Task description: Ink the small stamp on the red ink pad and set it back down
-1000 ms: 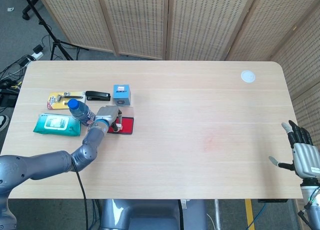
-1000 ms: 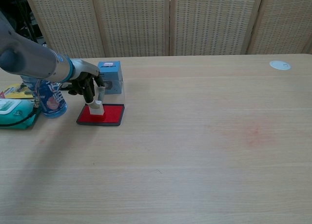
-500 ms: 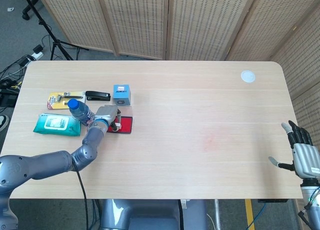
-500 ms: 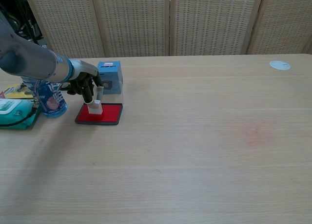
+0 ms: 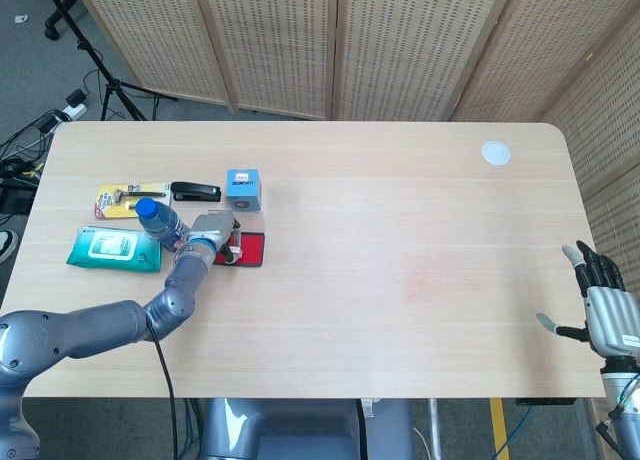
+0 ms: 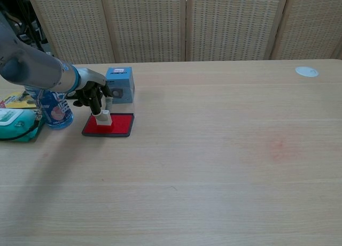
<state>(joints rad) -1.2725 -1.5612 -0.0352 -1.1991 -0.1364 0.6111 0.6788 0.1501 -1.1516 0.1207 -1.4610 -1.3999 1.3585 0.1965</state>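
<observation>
Small stamp [image 6: 103, 117] pinched by left hand [image 6: 92, 93] fingers, pressed on red ink pad [image 6: 116, 126].

Near the desk's [image 5: 400, 310] left edge: wet-wipes pack [image 5: 113, 249], water bottle [image 5: 160, 222], packaged razor [image 5: 125, 199], black stapler [image 5: 195, 191], blue box [image 5: 243, 189]. White disc [image 5: 495, 153] near the far right corner.

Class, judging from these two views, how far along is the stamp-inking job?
Done: the left hand has picked up the small stamp. In hand: it holds the stamp upright, its base on the red ink pad, so inking is underway. Left: lifting the stamp off and setting it down on the table. The right hand is idle, open.
</observation>
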